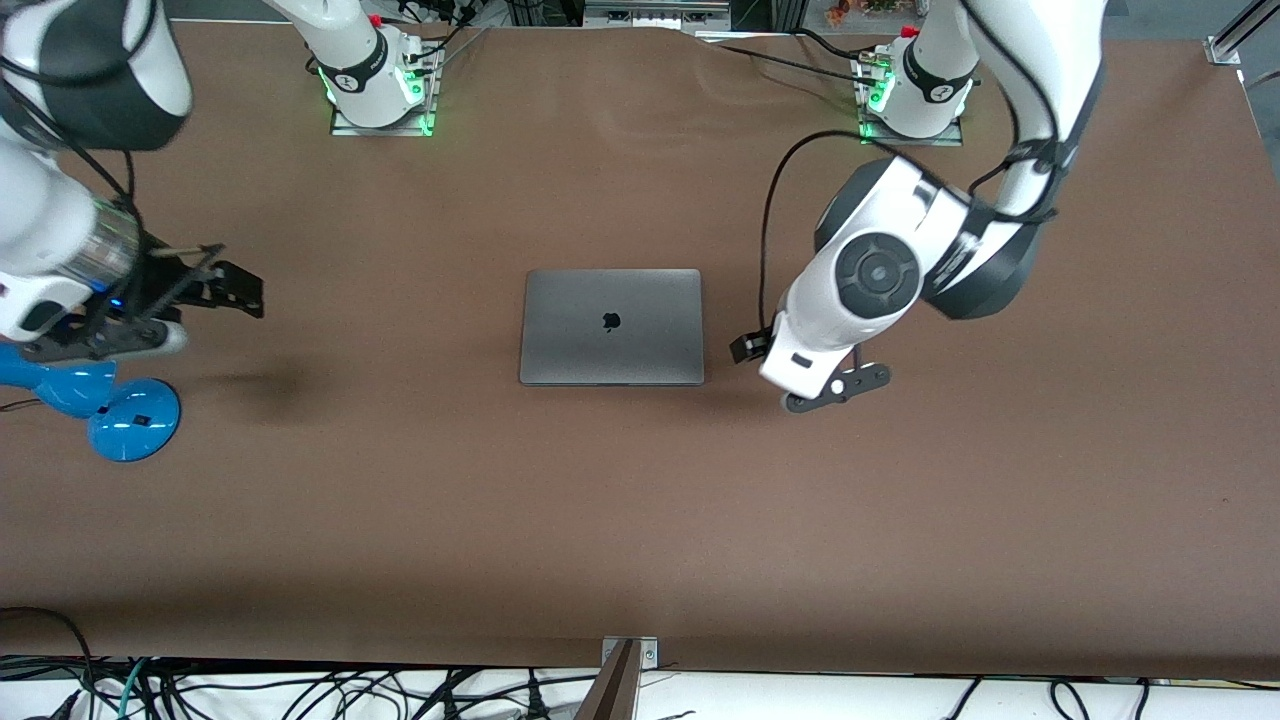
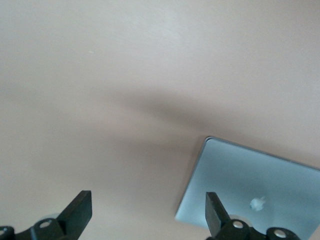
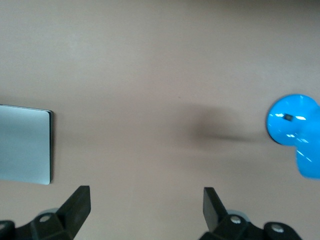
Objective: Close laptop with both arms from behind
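The grey laptop (image 1: 640, 345) lies shut and flat in the middle of the brown table, with its lid and black apple logo facing up. My left gripper (image 1: 748, 348) hangs open and empty over the table just beside the laptop's edge toward the left arm's end. The left wrist view shows its open fingers (image 2: 81, 210) and a corner of the lid (image 2: 280, 175). My right gripper (image 1: 235, 290) is open and empty over bare table toward the right arm's end, well apart from the laptop. The right wrist view shows the laptop's edge (image 3: 25, 145).
A glossy blue stand with a round base (image 1: 130, 418) sits on the table under the right arm, and also shows in the right wrist view (image 3: 295, 127). The arm bases (image 1: 380, 85) (image 1: 915, 95) stand along the table's edge farthest from the camera. A metal bracket (image 1: 628, 660) is at the near edge.
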{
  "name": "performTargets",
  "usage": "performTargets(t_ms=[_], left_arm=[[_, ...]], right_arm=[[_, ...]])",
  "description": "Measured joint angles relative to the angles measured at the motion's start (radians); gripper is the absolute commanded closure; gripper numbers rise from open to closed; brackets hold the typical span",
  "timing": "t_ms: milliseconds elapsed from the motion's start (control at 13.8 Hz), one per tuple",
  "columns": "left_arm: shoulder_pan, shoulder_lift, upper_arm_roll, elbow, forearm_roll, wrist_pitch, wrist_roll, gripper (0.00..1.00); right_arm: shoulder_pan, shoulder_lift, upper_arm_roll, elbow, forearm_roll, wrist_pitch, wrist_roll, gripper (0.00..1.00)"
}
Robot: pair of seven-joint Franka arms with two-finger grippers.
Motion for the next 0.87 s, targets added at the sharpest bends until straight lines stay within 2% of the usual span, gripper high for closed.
performTargets(t_ms=[363, 653, 870], left_arm=[[0.107, -0.176, 0.000, -0.027, 0.000, -0.120, 0.199, 0.00], [0.157, -0.307, -0.001, -0.117, 0.000, -0.127, 0.294, 0.00], [0.216, -0.390, -0.001, -0.196, 0.000, -0.127, 0.413, 0.00]], right_arm=[[-0.084, -0.099, 0.000, -0.016, -0.001, -0.073, -0.001, 0.00], [-0.119, -0.150, 0.001, -0.062, -0.001, -0.103, -0.001, 0.00], [-0.127, -0.164, 0.001, -0.117, -0.004, -0.064, 0.000, 0.00]])
